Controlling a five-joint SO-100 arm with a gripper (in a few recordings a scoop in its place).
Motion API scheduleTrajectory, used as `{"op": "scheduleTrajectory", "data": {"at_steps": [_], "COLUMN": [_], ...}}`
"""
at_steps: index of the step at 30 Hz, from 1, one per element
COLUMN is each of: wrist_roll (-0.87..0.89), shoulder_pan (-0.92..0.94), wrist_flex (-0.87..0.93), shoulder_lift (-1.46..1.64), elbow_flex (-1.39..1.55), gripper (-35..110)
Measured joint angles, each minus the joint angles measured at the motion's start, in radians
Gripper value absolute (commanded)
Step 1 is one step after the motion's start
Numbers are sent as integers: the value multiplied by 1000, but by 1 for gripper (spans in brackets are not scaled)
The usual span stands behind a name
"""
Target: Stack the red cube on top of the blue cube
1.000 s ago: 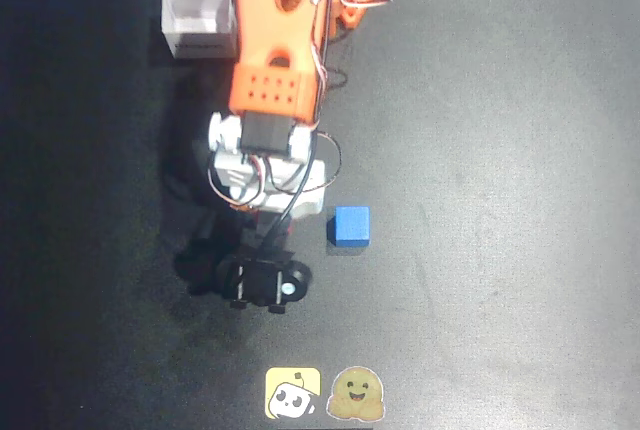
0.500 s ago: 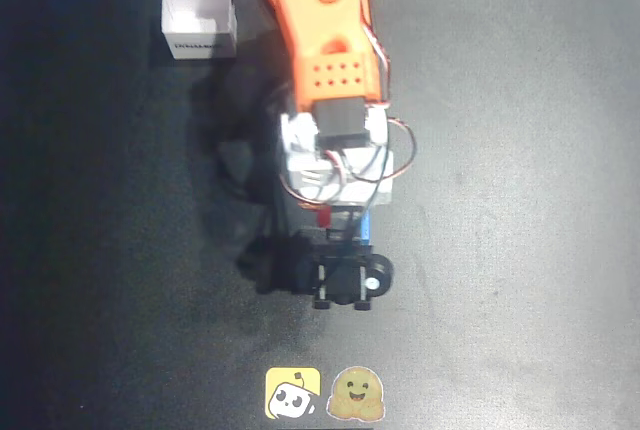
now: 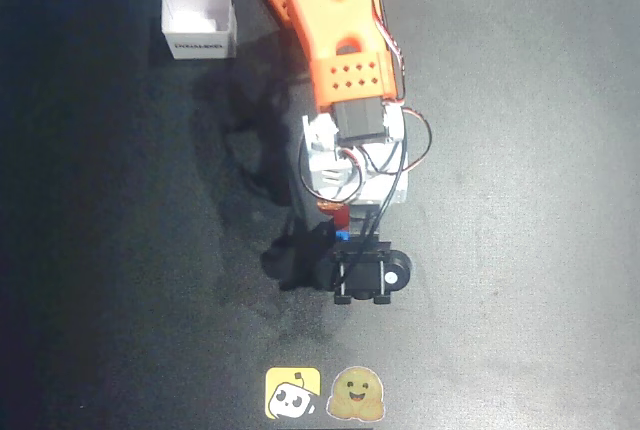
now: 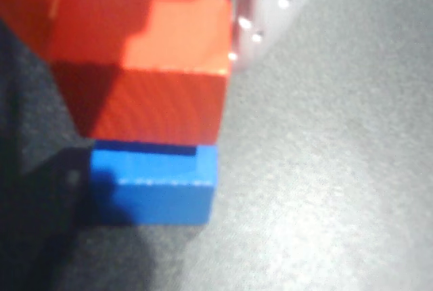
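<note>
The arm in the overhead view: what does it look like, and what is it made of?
The arm is bright orange plastic with a grid of small holes, then a white section holding a black motor. Thin red, black and white wires loop alongside. The gripper end carries a black camera mount.

Wrist view soft and blurred; overhead view dim, shadows falling left.

Robotics test bench, black matte table (image 3: pixel 520 200), 3D-printed orange arm (image 3: pixel 335 40) with exposed wiring, two cartoon stickers (image 3: pixel 325 393) at bottom centre
</note>
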Motion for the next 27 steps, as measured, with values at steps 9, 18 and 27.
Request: {"op": "scheduleTrajectory", "data": {"at_steps": [9,18,27], "wrist_roll": [8,8,9], "shoulder_pan": [-11,-18,-18], "wrist_flex": [-17,-67,-77], "shoulder_lift": [0,0,0], "elbow_flex": [18,54,61], "gripper": [0,0,6]}}
